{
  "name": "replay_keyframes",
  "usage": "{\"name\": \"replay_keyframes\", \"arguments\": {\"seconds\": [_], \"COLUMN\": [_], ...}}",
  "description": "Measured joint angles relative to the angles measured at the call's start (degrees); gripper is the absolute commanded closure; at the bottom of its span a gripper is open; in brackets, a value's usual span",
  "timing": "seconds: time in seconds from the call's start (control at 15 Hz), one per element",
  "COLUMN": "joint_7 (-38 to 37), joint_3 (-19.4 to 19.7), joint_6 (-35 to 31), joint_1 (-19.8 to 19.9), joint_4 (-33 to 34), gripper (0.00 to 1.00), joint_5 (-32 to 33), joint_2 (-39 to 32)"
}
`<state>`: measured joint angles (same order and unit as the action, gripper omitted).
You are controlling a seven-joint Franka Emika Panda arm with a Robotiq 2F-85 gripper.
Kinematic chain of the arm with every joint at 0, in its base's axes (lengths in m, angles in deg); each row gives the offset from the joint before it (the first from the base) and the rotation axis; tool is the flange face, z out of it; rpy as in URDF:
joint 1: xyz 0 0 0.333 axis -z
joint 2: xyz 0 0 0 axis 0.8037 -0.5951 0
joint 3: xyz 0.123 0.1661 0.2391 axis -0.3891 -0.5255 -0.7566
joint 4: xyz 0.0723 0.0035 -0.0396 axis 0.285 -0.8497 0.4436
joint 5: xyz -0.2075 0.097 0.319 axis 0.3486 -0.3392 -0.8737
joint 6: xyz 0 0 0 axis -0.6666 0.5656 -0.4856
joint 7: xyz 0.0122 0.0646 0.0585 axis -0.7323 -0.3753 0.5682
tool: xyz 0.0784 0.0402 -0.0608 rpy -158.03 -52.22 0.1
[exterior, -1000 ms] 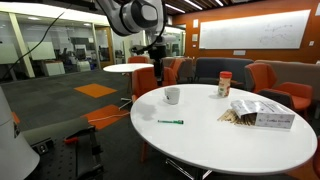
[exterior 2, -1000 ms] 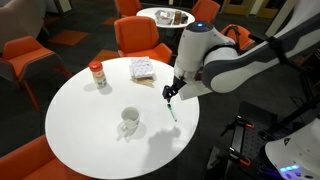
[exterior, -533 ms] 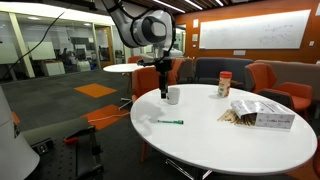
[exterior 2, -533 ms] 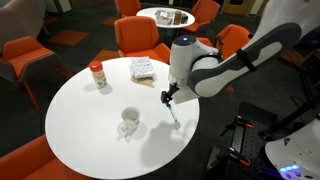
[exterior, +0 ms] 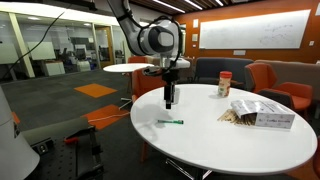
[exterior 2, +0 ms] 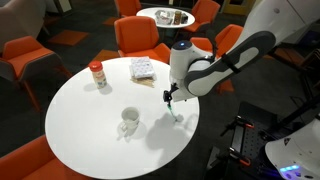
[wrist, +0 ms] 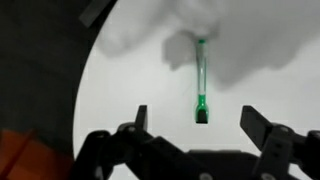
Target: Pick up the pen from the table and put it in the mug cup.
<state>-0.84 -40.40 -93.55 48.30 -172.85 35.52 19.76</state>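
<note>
The end effector [exterior: 168,102] has dropped lower over the table [exterior: 215,145], seemingly nearer the pen [exterior: 170,122].

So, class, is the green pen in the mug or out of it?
Out. The green pen lies flat on the white table, apart from the mug; the wrist view shows it under the open gripper.

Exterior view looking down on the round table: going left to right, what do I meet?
Red-lidded jar → mug → pen. Left out: the packet, which overlaps the mug's span, and the gripper, which overlaps the pen's.
</note>
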Motion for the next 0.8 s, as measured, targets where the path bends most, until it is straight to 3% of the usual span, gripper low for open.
{"name": "replay_keyframes", "arguments": {"seconds": [0.8], "joint_7": [5.5], "joint_3": [1.8], "joint_6": [-8.7], "joint_1": [-0.1], "joint_4": [4.4], "gripper": [0.0], "joint_5": [-6.9], "joint_2": [-10.6]}}
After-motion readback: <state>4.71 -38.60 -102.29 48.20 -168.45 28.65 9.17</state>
